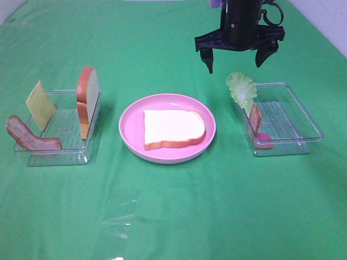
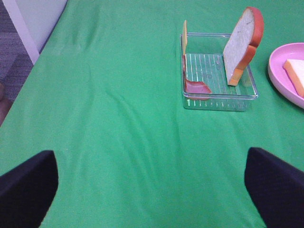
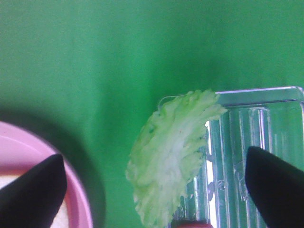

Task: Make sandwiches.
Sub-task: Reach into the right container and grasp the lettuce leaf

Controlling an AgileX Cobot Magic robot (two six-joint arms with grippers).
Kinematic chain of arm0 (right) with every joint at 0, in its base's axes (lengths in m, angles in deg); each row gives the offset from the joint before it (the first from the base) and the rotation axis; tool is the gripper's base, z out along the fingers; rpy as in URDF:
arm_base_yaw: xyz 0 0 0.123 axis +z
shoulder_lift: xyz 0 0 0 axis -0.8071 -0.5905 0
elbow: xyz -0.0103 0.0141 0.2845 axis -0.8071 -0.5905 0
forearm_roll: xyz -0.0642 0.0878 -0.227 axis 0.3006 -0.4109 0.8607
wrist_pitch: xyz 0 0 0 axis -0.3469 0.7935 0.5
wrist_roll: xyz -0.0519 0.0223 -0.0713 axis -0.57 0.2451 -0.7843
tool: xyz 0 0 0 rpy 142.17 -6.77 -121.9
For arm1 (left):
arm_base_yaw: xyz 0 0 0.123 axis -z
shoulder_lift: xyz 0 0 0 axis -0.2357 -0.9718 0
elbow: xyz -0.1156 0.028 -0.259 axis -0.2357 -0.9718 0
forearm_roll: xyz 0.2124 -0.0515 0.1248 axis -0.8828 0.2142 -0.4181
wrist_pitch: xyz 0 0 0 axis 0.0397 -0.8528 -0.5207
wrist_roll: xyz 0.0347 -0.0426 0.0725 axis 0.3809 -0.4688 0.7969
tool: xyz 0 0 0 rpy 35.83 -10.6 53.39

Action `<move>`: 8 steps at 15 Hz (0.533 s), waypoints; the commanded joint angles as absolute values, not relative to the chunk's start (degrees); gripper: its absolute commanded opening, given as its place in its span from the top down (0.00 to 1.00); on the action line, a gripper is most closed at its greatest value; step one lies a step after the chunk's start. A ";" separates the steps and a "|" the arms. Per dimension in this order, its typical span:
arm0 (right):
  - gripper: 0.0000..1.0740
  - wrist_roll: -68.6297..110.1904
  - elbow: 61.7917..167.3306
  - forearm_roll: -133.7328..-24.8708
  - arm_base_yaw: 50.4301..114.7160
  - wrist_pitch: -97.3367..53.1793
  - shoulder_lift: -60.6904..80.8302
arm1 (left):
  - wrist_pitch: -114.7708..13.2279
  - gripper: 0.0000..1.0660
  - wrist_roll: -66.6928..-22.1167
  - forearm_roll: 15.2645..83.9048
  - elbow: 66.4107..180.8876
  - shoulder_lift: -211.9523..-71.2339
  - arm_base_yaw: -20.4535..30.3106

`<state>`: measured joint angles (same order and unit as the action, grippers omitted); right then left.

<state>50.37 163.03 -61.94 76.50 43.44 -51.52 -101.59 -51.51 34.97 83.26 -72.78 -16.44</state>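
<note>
One white bread slice (image 1: 173, 129) with an orange-brown crust lies flat on the pink plate (image 1: 130, 116). A second slice (image 1: 88, 100) stands upright in the left clear tray (image 1: 54, 154), alongside a yellow cheese square (image 1: 40, 104) and a bacon strip (image 1: 30, 140). Pale green lettuce (image 1: 242, 91) leans on the far-left corner of the right tray (image 1: 295, 116), with another bacon strip (image 1: 255, 118) in front of it. My right gripper (image 1: 235, 65) hangs open above the lettuce (image 3: 166, 156), touching nothing. Far from its tray (image 2: 218, 95), my left gripper (image 2: 152, 190) is open and empty over bare cloth.
A green cloth (image 1: 173, 216) covers the whole table. A small red-pink piece (image 1: 264, 140) lies at the front of the right tray. In the left wrist view the table's edge, a white wall (image 2: 33, 23) and the floor show beyond the cloth.
</note>
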 commanded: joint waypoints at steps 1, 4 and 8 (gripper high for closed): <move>0.08 52.78 163.03 -59.53 76.44 42.87 -53.93 | -101.42 0.06 -51.34 34.97 83.14 -72.61 -16.73; 0.08 53.24 163.03 -59.53 76.44 42.64 -56.28 | -101.42 0.06 -51.34 34.97 83.14 -72.61 -16.73; 0.11 53.24 163.03 -59.36 76.44 42.58 -56.57 | -101.42 0.06 -51.34 34.97 83.14 -72.61 -16.73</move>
<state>52.84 163.03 -60.11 76.50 42.58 -56.62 -101.59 -51.51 34.97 83.26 -72.78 -16.44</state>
